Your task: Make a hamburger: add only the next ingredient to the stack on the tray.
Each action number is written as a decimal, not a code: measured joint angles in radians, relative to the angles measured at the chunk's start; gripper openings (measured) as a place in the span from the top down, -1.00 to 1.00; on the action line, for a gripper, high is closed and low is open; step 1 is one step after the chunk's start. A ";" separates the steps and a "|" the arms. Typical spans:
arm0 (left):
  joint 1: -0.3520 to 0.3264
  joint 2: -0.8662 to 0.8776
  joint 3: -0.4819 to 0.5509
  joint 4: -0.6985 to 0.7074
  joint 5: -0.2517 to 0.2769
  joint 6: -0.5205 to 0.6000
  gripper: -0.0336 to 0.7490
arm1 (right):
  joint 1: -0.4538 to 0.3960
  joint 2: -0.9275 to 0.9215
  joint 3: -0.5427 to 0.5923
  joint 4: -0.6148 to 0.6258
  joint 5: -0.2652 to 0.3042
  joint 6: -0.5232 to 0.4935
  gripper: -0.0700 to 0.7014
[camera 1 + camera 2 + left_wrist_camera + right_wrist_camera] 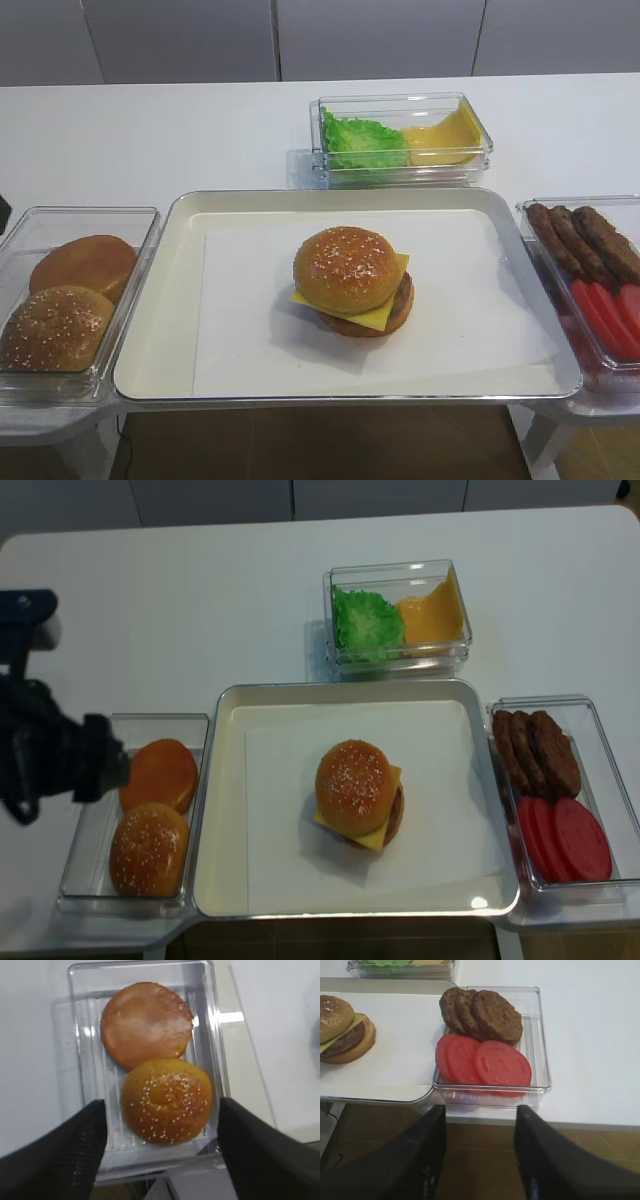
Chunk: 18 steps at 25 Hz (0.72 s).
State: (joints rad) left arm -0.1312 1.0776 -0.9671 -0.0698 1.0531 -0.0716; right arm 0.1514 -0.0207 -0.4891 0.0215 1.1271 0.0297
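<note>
The seedy bun top [345,265] is on the stack [385,308]. It sits on the yellow cheese, a bit toward 10 o'clock, so the cheese corner and the patty peek out at 4 o'clock. The stack is in the middle of the big tray [160,300], on the white paper. So I think the burger already has its top, and nothing more needs to go on.

The left gripper [161,1105] hangs over the clear bin [20,235] at the 9 o'clock side of the tray. Its two black fingers [90,1130] are wide apart and hold nothing. Right under it, between the fingers, lies a spare seedy bun [55,328]. A smooth bun [82,265] lies just past it at 12 o'clock. From this gripper the stack is off at 3 o'clock. The left arm is the near one to the buns. The buns are round, so there is no long side to line up with.

I think the spare bun should stay in the bin. Taking it would put too much on the burger.

The right gripper [480,1110] waits near the bin of patties and red tomato slices. Its fingers are a little apart and hold nothing.
</note>
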 joint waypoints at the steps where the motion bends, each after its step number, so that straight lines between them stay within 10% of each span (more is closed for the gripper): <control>1: 0.000 -0.026 0.000 0.012 0.020 -0.003 -0.38 | 0.000 0.000 0.000 0.000 0.000 0.000 -0.10; 18: 0.000 -0.531 0.002 0.186 0.210 -0.073 -0.33 | 0.000 0.000 0.000 0.000 0.000 0.000 -0.10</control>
State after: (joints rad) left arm -0.1312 0.5464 -0.9652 0.1164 1.2630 -0.1448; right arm 0.1514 -0.0207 -0.4891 0.0215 1.1271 0.0297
